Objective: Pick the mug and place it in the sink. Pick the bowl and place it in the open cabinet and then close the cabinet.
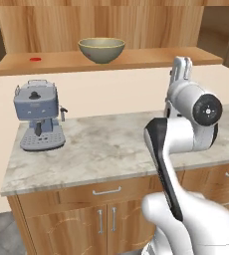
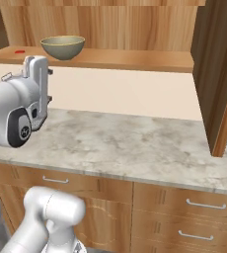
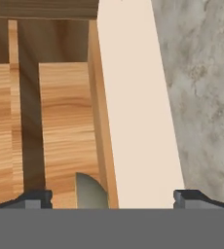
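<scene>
The wide round olive-tan bowl (image 1: 101,50) is seen upright on the light wood shelf (image 1: 151,58) of the open wooden wall cabinet (image 2: 219,74), above the marble desk (image 1: 106,149). The jaws are spread wide and nothing is held between them; their dark tips (image 3: 33,198) are seen well apart, with a sliver of the bowl between them.

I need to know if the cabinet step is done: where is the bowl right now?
The bowl sits upright on the open cabinet's shelf, left of centre in both base views, right of a small red spot.
</scene>
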Tool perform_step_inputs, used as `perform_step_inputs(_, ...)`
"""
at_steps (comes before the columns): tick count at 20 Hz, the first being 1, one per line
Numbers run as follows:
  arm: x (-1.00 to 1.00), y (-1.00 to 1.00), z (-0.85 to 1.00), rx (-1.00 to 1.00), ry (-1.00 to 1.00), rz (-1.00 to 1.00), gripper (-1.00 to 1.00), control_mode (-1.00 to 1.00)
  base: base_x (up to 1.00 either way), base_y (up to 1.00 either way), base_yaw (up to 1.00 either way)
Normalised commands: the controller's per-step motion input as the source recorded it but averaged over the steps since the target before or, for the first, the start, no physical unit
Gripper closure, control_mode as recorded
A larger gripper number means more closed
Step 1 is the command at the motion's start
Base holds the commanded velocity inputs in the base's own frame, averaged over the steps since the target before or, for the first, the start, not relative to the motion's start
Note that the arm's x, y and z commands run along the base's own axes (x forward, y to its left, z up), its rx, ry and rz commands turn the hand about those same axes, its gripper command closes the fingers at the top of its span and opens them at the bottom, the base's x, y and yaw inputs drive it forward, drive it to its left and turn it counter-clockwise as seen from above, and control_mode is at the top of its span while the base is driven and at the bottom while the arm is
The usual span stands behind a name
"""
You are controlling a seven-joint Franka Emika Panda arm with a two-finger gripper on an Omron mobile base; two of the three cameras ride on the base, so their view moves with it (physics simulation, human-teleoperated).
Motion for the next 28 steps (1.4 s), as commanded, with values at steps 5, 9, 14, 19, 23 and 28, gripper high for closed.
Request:
perform_step_inputs(5, -0.67, -0.11, 0.31, 0.01, 0.13, 0.00, -1.00, -1.00, 0.00, 0.00, 0.00)
perform_step_inputs(9, -0.56, -0.07, 0.11, 0.01, 0.16, 0.00, -1.00, -1.00, 0.00, 0.00, 0.00)
perform_step_inputs(14, -0.60, -0.08, 0.05, 0.01, 0.14, 0.00, -1.00, -1.00, 0.00, 0.00, 0.00)
perform_step_inputs(19, -0.85, -0.28, 0.05, 0.03, 0.02, 0.00, -1.00, -1.00, 0.00, 0.00, 0.00)
perform_step_inputs(23, -0.70, -0.47, 0.00, 0.03, 0.00, 0.00, -1.00, -1.00, 0.00, 0.00, 0.00)
perform_step_inputs(28, -0.32, -0.75, -0.01, 0.05, -0.01, 0.04, -1.00, -1.00, 0.00, 0.00, 0.00)
